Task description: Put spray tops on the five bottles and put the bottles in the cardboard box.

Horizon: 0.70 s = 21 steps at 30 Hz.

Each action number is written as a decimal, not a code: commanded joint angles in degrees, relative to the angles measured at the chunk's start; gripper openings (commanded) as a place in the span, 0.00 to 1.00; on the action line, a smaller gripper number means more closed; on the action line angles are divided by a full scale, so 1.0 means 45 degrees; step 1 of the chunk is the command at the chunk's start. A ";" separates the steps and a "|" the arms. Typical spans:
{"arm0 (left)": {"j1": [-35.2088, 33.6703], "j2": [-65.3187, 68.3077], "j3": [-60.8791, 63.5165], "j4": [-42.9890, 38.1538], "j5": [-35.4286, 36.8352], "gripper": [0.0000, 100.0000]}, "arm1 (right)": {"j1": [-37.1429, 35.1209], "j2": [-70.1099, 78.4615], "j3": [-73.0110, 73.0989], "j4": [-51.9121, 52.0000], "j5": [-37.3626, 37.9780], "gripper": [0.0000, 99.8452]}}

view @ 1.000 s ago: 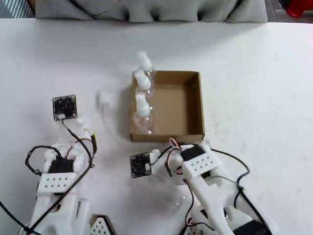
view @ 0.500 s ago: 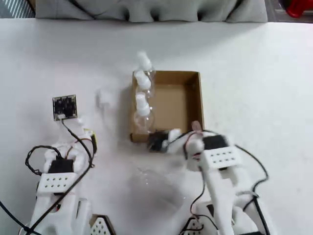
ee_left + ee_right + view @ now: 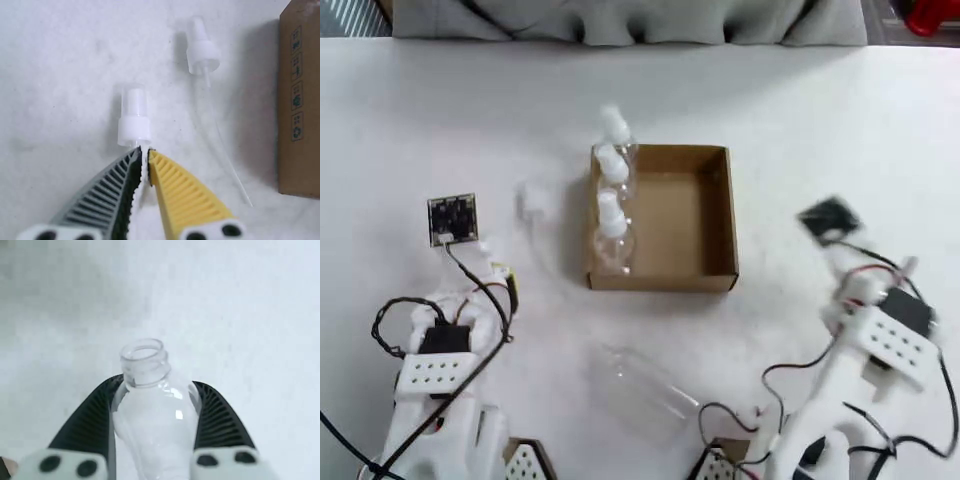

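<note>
My left gripper (image 3: 144, 151) is shut on the stem of a white spray top (image 3: 134, 117) that lies on the table, left of the cardboard box (image 3: 705, 215). A second spray top (image 3: 201, 50) with a long dip tube lies just beyond it. My right gripper (image 3: 156, 385) is shut on a clear bottle (image 3: 150, 405) with an open neck; the right arm (image 3: 880, 340) is to the right of the box. Three capped bottles (image 3: 611, 215) line the box's left wall. Another clear, uncapped bottle (image 3: 640, 385) lies on the table in front of the box.
The left arm (image 3: 435, 370) sits at the near left with its cables. The table (image 3: 820, 120) is white. Grey cushions run along its far edge.
The right arm swung from just in front of the box out to the right, uncovering the bottle lying on the table. The left arm has kept still.
</note>
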 commanded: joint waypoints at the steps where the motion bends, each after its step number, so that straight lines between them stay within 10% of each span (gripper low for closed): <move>1: -0.0068 -0.0303 -0.0098 -0.0391 -0.0078 0.02 | 0.2002 0.0147 -0.0801 0.0029 -0.0645 0.03; 10: -0.0127 -0.0303 -0.0098 -0.0371 -0.0078 0.02 | 0.2491 0.4757 -0.2247 -0.2002 -0.0762 0.04; 21: -0.0147 -0.0303 -0.0078 -0.0371 -0.0078 0.02 | 0.1553 0.9758 -0.6076 -0.1944 -0.1446 0.31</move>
